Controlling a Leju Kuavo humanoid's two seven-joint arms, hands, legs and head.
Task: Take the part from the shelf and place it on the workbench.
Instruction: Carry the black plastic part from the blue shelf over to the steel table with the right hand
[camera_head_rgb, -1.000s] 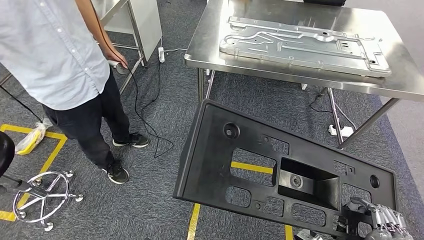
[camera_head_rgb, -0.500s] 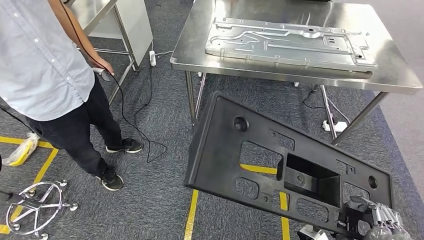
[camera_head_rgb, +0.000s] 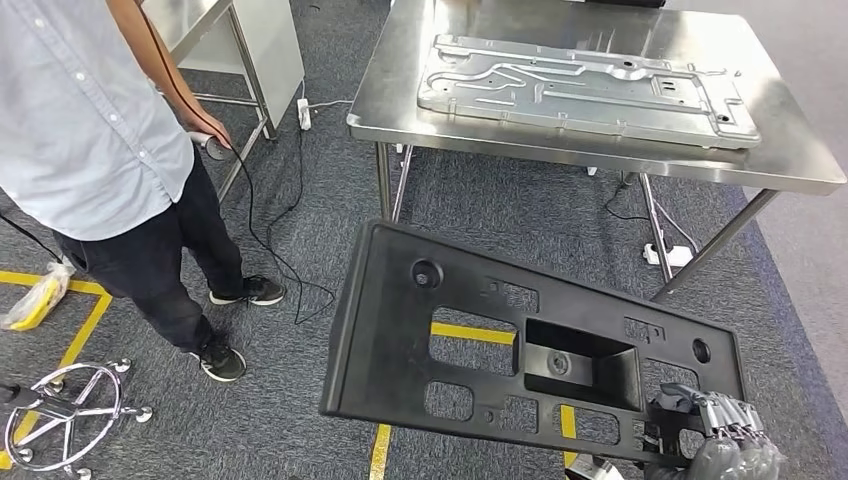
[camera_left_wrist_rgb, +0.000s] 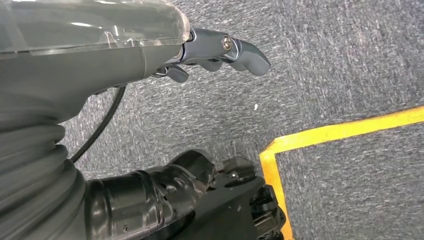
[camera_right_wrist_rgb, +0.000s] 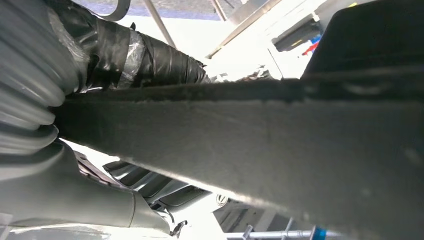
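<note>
Black plastic part (camera_head_rgb: 480, 350) — long flat panel with cut-outs and a boxy recess — held in the air above the carpet, tilted, on the near side of the workbench (camera_head_rgb: 400, 100) and not touching it. Right hand (camera_head_rgb: 715, 435) grips the part's corner farthest from the person, fingers wrapped over the edge; in the right wrist view the part's edge (camera_right_wrist_rgb: 280, 150) runs right across close to the camera. Left hand (camera_left_wrist_rgb: 220, 50) hangs over grey carpet beside a yellow floor line (camera_left_wrist_rgb: 320, 135), fingers slightly curled, nothing in it, fingers apart. On the workbench lies a large silver metal plate (camera_head_rgb: 590, 85), flat, well apart from the part. Person (camera_head_rgb: 90, 130) in light shirt and dark trousers stands left of the workbench — hand on a cabled device. Chrome chair base (camera_head_rgb: 65, 410) near the person's feet.
</note>
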